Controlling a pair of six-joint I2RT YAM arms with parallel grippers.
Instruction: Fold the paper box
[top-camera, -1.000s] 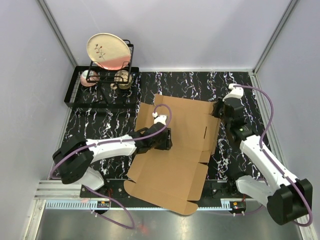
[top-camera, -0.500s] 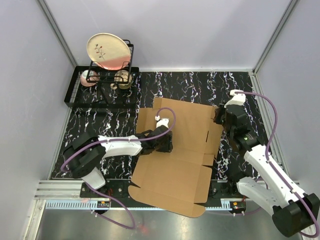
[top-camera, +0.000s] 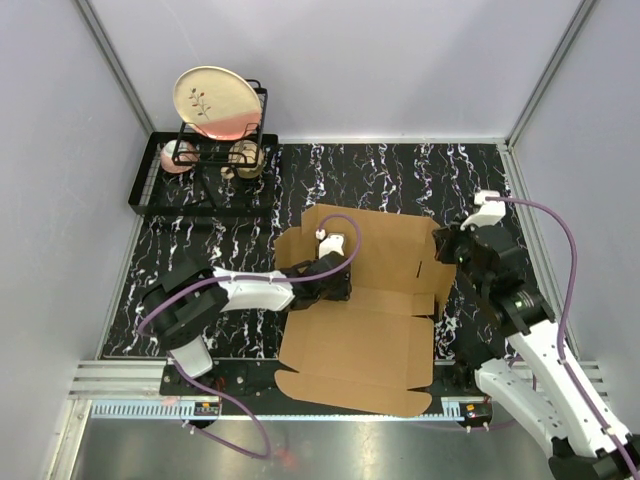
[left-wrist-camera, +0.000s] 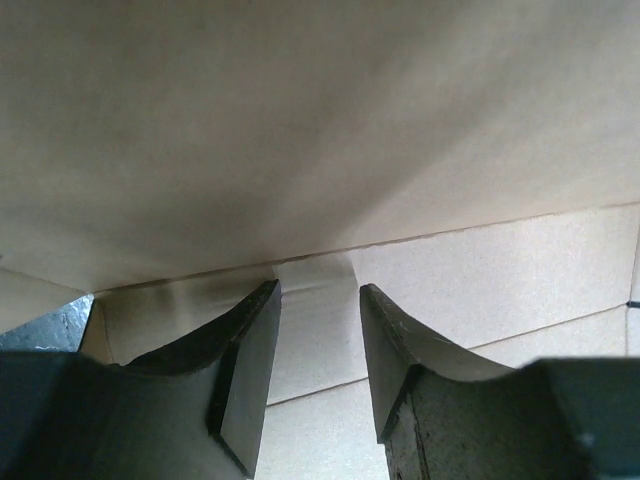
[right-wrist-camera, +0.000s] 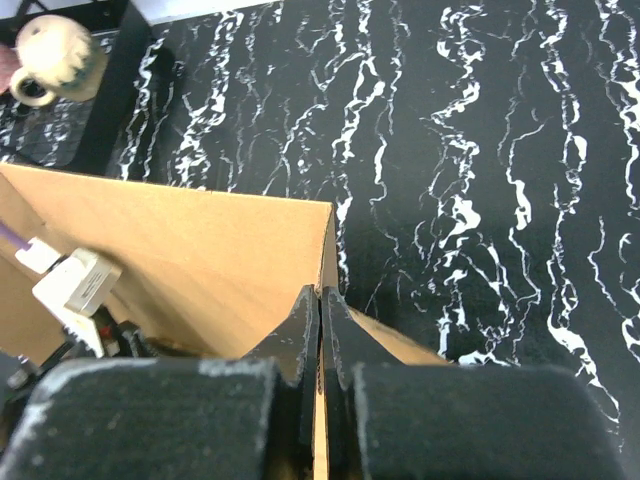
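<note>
Paper box (top-camera: 355, 340): plain brown cardboard, a die-cut sheet, mostly flat. Creases divide it into panels. There are rounded flap corners at the near edge and notched cut-outs along the right side.

Position: centre of the black white-veined table (top-camera: 400, 175). The near edge overhangs the table's front rail, between the two arm bases.

Far panel: raised off the table. In the right wrist view it stands upright as a wall (right-wrist-camera: 200, 250) with a clean vertical corner edge.

Right gripper (top-camera: 447, 248): at the sheet's far right corner. In the wrist view the fingers are pressed together (right-wrist-camera: 322, 300) with the cardboard's thin edge pinched between them.

Left gripper (top-camera: 338, 288): over the middle of the sheet, just in front of the raised panel. In its wrist view the two dark fingers stand partly apart (left-wrist-camera: 318, 290). Flat cardboard and a crease line show through the gap, and the raised panel (left-wrist-camera: 300, 120) fills the upper part of the view. Nothing is clamped between the fingers. Cannot tell whether the tips touch the sheet.

A purple cable (top-camera: 340, 225) loops above the left wrist.

Far left corner, close to the box: a black wire dish rack (top-camera: 215, 150) in a black tray (top-camera: 150, 195). The rack holds a cream plate (top-camera: 215, 100) tilted on edge. A speckled mug (right-wrist-camera: 55, 60) sits at the rack's base.
</note>
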